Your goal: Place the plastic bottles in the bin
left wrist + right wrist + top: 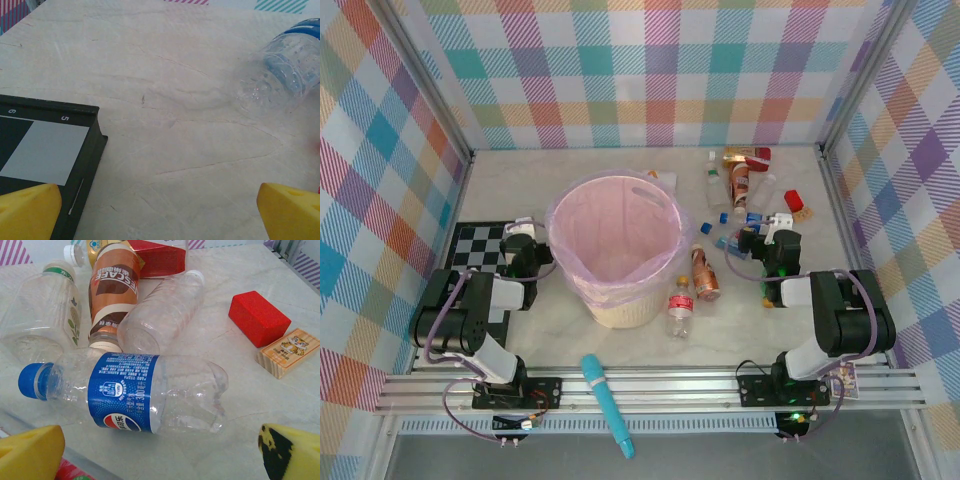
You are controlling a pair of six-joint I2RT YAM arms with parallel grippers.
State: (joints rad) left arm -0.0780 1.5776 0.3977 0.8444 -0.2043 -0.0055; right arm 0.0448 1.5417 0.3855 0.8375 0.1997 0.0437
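A pale, marble-veined counter (520, 170) is boxed in at the far edge and both sides by walls (650, 70) of pastel plaid cloth. Aluminium rails (670, 385) run along its near edge. The light is soft and even.

Bin (620, 305) mid-table; bottles (740, 185) clustered right of it (two lying at its base); checkerboard (475, 245) left.
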